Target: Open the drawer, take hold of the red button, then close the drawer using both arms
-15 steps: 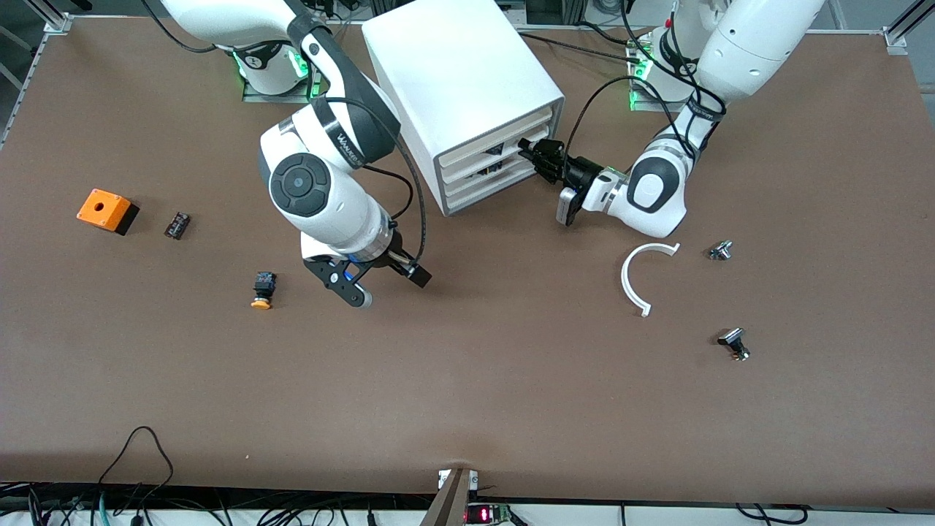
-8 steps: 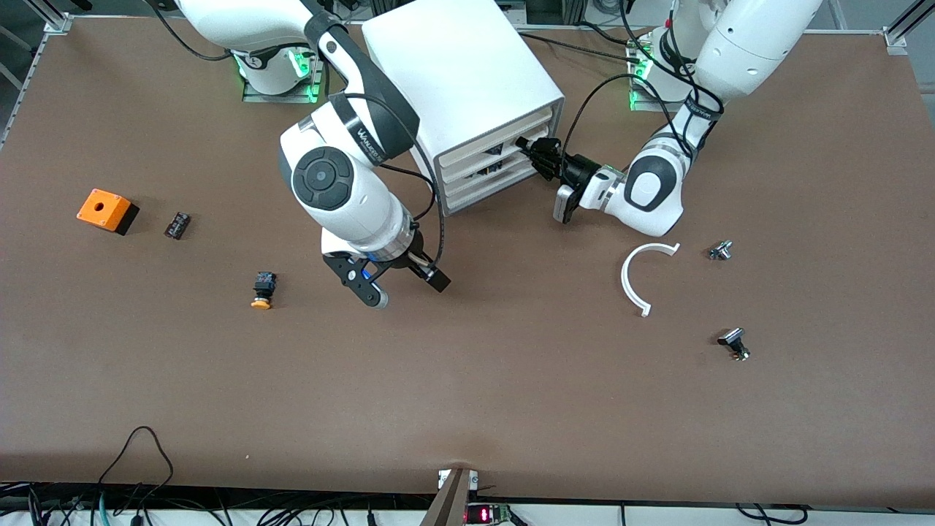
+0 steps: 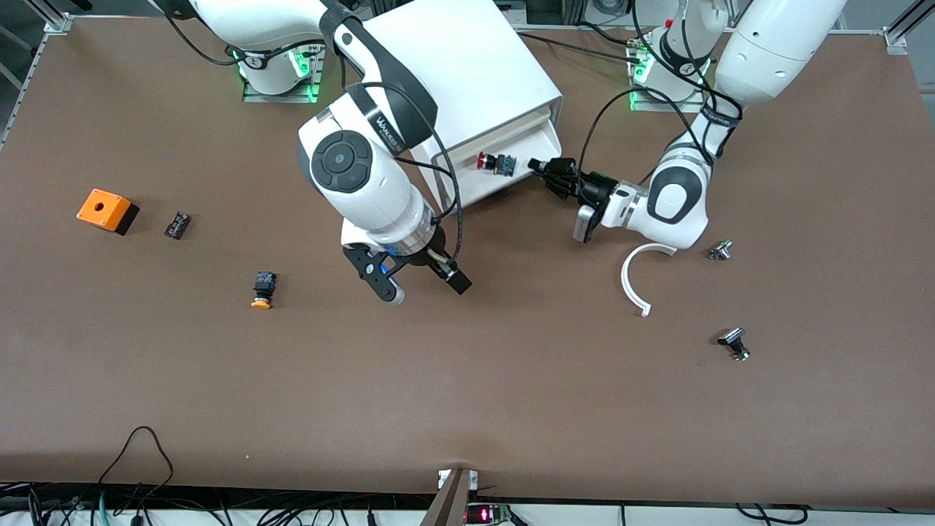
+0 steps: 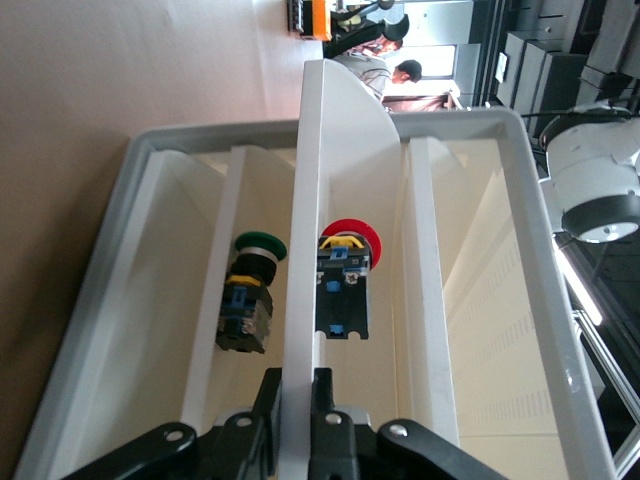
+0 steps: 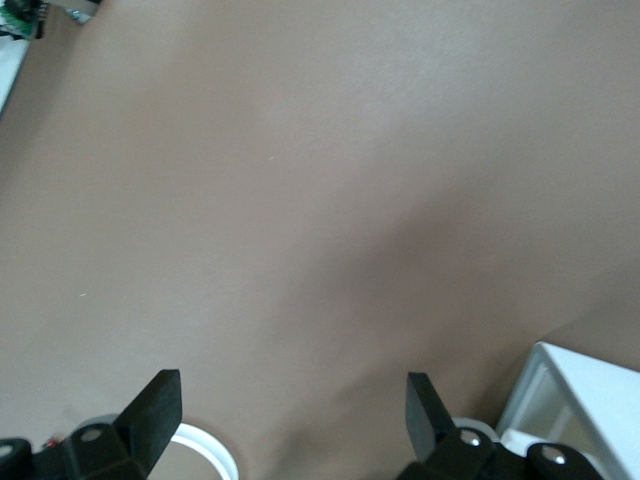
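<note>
Inside the drawer point(image 3: 504, 179), button point(image 3: 484, 161) lies near left tool point(image 3: 539, 166).

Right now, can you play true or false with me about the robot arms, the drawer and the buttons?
1. The drawer is pulled out of the cabinet. True.
2. The left claw is shut on the drawer's front. True.
3. The red button sits on the table. False: it lies in the drawer.
4. The right claw holds the orange button. False: it hangs open over bare table.
5. A green button lies in another drawer. True.
</note>
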`<state>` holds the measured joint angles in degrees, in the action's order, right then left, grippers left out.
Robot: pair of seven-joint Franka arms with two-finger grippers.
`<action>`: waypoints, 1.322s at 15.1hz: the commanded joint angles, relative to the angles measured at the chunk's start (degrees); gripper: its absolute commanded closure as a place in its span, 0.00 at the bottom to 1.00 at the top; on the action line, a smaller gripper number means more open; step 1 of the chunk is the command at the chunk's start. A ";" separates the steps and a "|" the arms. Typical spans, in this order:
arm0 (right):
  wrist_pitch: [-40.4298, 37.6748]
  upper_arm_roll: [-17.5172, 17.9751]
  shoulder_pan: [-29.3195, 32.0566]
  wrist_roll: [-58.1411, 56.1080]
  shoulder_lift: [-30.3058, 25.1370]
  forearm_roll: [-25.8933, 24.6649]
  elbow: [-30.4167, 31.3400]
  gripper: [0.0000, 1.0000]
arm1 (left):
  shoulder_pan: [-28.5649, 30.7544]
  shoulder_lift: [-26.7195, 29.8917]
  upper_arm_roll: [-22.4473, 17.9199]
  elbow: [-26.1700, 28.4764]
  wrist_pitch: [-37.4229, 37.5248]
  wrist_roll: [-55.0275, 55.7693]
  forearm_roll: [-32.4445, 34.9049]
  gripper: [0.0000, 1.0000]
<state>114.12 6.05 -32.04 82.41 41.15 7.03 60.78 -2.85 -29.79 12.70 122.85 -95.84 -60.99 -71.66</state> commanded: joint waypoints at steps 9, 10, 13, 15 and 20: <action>12.60 -0.08 -6.10 8.89 4.28 0.97 -2.51 0.01 | 6.98 -7.39 -0.31 -15.18 0.30 7.20 10.40 1.00; 13.57 -0.08 -6.80 9.69 4.63 0.97 -2.51 0.01 | 6.98 -7.39 -0.31 -15.27 0.30 7.63 10.40 1.00; 14.29 0.01 -9.17 11.10 5.60 0.88 -2.51 0.01 | 7.07 -7.39 -0.48 -16.07 0.30 8.78 10.49 1.00; 13.58 0.01 -10.23 12.41 5.69 0.80 -2.42 0.01 | 7.07 -7.39 -0.48 -16.07 0.30 8.87 10.49 0.65; 12.53 0.01 -11.47 21.53 6.04 0.80 -2.24 0.01 | 8.38 -5.29 -0.92 -16.07 2.67 9.57 10.58 0.00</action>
<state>127.91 6.17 -43.17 98.94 45.89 7.39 60.66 4.69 -36.05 11.88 108.11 -95.29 -53.24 -62.83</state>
